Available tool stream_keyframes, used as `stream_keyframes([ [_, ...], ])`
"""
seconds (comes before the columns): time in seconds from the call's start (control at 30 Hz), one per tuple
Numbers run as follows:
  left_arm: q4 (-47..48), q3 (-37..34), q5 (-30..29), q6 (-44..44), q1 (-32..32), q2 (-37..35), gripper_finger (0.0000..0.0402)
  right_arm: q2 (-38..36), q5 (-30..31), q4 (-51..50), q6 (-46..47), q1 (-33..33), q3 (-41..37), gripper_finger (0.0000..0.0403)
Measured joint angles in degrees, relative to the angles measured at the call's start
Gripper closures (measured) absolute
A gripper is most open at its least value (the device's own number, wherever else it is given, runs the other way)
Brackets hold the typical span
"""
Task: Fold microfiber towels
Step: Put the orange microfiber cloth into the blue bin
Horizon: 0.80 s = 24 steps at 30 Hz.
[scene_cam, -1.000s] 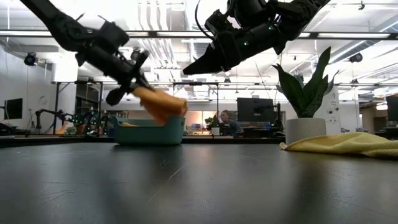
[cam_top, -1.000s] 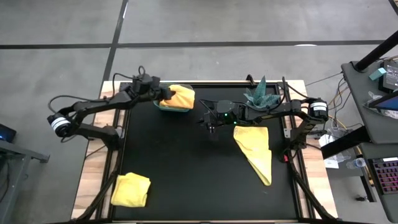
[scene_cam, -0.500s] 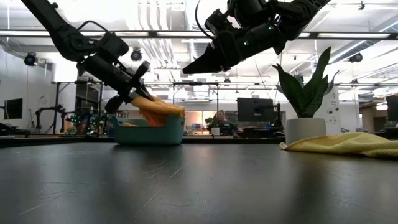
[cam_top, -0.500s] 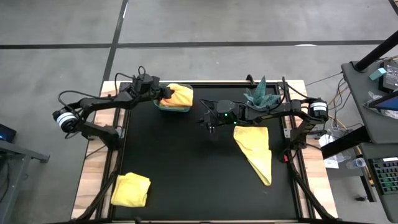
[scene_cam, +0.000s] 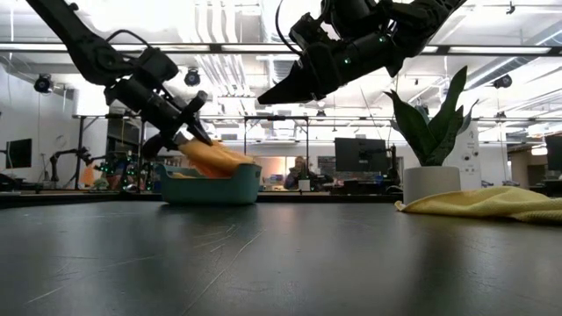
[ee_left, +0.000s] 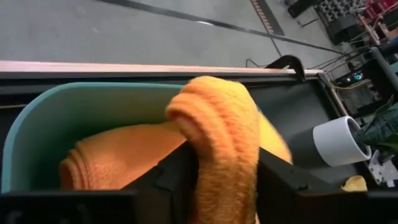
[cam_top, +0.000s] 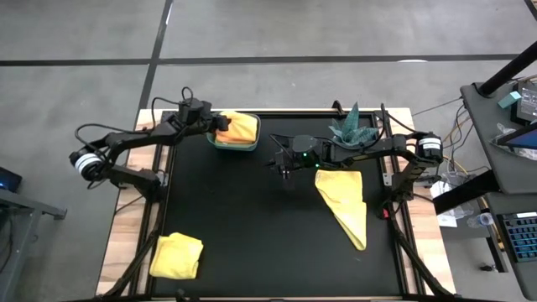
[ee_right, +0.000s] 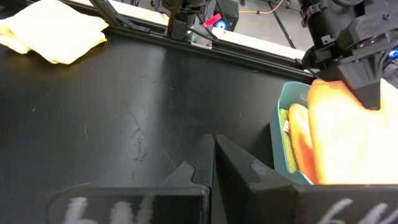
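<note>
A: Where is the orange towel (cam_top: 238, 127)?

B: Draped in the teal bin (cam_top: 220, 143), at 11 o'clock on the table (cam_top: 252, 226). The left gripper (cam_top: 216, 126) sits at its 9 o'clock edge, fingers closed on the cloth.

A: And the right gripper (cam_top: 280, 163)?

B: Pinched shut, empty, mid-table. The left is nearer.

A: What does the wrist view add?

B: Another orange towel (ee_left: 112, 158) underneath.

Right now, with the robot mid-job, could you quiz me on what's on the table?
1. True or false: the folded orange microfibre towel lies in the teal plastic bin.
2. How many yellow microfibre towels lie on the black table?
3. Which gripper is at the bin? A) left gripper B) right gripper

Key: 1 true. 2 two: a folded one and a spread one. 3 A; the right hovers shut, mid-table.
</note>
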<state>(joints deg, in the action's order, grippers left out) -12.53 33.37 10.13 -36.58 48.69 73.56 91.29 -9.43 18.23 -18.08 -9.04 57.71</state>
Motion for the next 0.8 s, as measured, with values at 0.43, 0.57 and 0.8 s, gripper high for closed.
stream_keyframes([
  [0.43,0.24,0.51,-0.20,2.48,0.55,-1.39,0.0150,0.00,0.00,-0.19,0.02,0.00,0.00,0.0394],
  [0.57,0.36,0.77,-0.65,2.80,1.74,-2.97,0.0148,0.00,0.00,-0.41,0.02,0.00,0.00,0.0394],
  [0.8,1.52,0.87,-6.21,14.76,3.41,-8.47,0.0148,0.00,0.02,-0.45,-0.01,0.00,0.01,0.0394],
])
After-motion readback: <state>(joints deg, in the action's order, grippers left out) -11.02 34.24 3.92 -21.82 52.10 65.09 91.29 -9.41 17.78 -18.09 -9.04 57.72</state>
